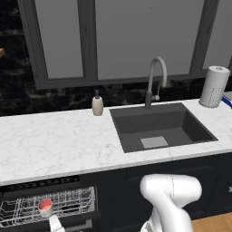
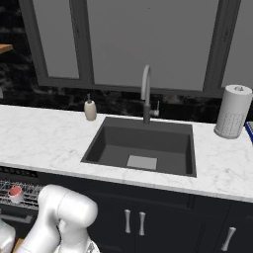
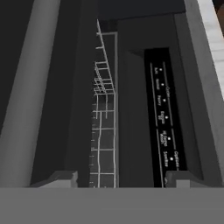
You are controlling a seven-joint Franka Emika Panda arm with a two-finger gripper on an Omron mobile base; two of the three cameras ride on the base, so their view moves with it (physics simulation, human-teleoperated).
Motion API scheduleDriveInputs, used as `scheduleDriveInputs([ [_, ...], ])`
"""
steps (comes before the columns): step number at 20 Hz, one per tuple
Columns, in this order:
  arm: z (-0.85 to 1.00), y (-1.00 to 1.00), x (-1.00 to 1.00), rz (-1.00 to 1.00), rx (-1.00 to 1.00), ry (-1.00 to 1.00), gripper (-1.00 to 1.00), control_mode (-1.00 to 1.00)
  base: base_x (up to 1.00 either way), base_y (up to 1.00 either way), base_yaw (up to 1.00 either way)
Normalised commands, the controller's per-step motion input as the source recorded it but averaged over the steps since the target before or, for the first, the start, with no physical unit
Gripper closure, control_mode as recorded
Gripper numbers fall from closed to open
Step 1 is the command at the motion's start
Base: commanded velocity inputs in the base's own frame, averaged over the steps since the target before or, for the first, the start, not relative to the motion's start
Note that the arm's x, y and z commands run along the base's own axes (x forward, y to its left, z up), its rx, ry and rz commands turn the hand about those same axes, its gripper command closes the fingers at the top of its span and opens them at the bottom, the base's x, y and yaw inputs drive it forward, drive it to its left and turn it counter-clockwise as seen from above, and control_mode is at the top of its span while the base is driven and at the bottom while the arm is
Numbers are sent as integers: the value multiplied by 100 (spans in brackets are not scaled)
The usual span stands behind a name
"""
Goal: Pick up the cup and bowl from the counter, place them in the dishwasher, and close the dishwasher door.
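The cup (image 1: 45,207), pale outside and red inside, stands upright in the white wire rack (image 1: 68,201) pulled out of the dishwasher (image 1: 41,183) under the counter (image 1: 54,140). The right base view has the cup (image 2: 15,193) at its lower left edge. My gripper (image 3: 122,179) is open, its fingertips (image 3: 65,178) wide apart with nothing between them. It hangs low before the dishwasher, looking at the rack wires (image 3: 103,113) and the labelled control strip (image 3: 164,118). The bowl is out of view. A grey band (image 3: 26,87) at the left may be the dishwasher door's edge.
A dark sink (image 1: 158,129) with a curved faucet (image 1: 154,79) is set into the counter. A beige soap dispenser (image 1: 97,105) stands to its left and a paper towel roll (image 1: 214,86) to its right. Dark cabinet fronts (image 2: 163,217) run below the counter.
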Motion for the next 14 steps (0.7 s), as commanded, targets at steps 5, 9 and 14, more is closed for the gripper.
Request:
scheduleDriveInputs([
  [5, 0, -53, 100, 0, 11, 0, -100, -100, 0, 0, 0],
  [9, 0, -52, 100, 0, 10, 0, -100, -100, 0, 0, 0],
  [14, 0, -47, 100, 0, 9, 1, -100, -100, 0, 0, 0],
])
